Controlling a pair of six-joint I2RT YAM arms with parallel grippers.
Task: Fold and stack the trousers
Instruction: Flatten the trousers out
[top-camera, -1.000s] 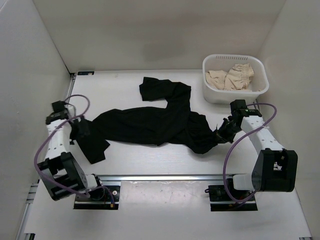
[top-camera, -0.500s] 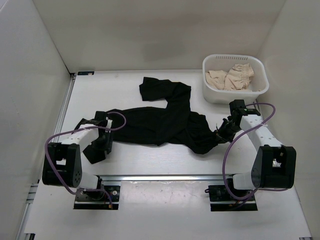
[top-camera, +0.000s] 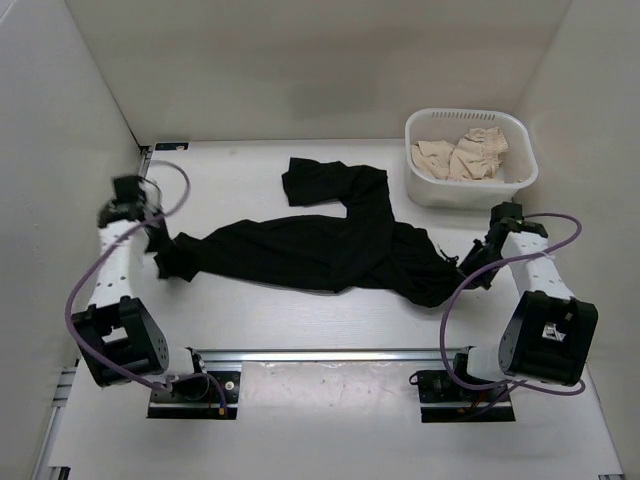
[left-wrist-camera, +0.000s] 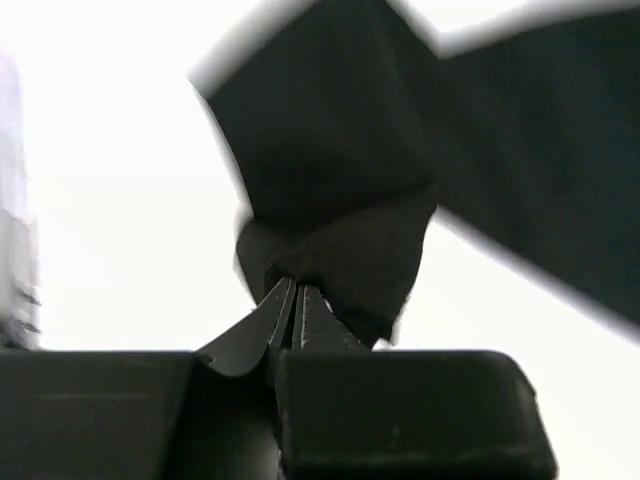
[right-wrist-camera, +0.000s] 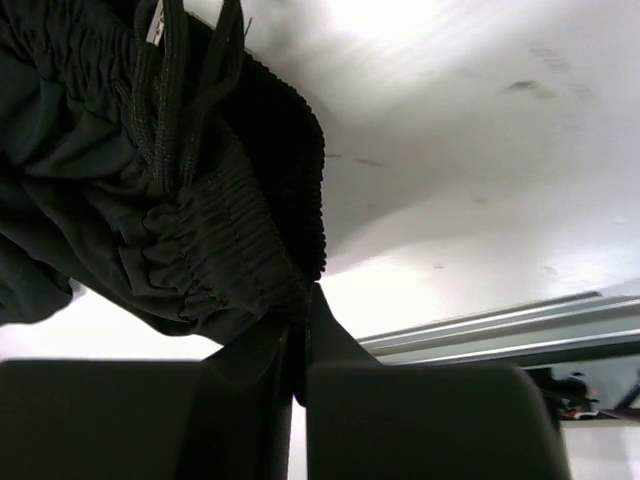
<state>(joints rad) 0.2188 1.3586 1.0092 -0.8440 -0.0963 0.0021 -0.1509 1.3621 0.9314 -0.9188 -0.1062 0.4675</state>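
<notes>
The black trousers (top-camera: 320, 245) lie stretched across the middle of the table, one leg bent toward the back (top-camera: 330, 180). My left gripper (top-camera: 165, 250) is shut on the cuff end of the trousers (left-wrist-camera: 340, 250) at the left. At the right my right gripper (top-camera: 470, 272) is shut on the gathered elastic waistband (right-wrist-camera: 210, 240) of the trousers, which hangs bunched from its jaws. The cloth lies slack between the two grippers.
A white basket (top-camera: 424, 180) with beige cloth garments (top-camera: 462, 155) stands at the back right. White walls close the table at left, back and right. A metal rail (top-camera: 330, 355) runs along the near edge by the arm bases.
The left gripper closed on the trouser cuff and pulled it left and back. The right gripper moved right with the waistband, drawing the trousers out straighter.
</notes>
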